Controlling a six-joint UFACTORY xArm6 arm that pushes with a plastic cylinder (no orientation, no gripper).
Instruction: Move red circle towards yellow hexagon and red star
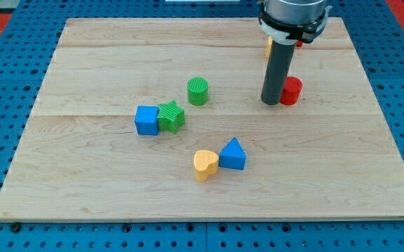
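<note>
Pictured: red circle [290,91] on the table [117,56], right of centre, with my tip [270,103] just against its view-left side. No fingers fitted, so nothing open or closed to tell. Yellow hexagon [267,47] and red star [300,43] near the view's top, mostly hidden behind the rod. Best handled by circling to the view's bottom of the circle, then pushing slowly, squarely upward.

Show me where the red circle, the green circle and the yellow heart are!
red circle [292,90]: camera view, on its front side, right beside my tip [269,102].
green circle [197,91]: camera view, on its ribbed side.
yellow heart [204,162]: camera view, on its top face.
</note>
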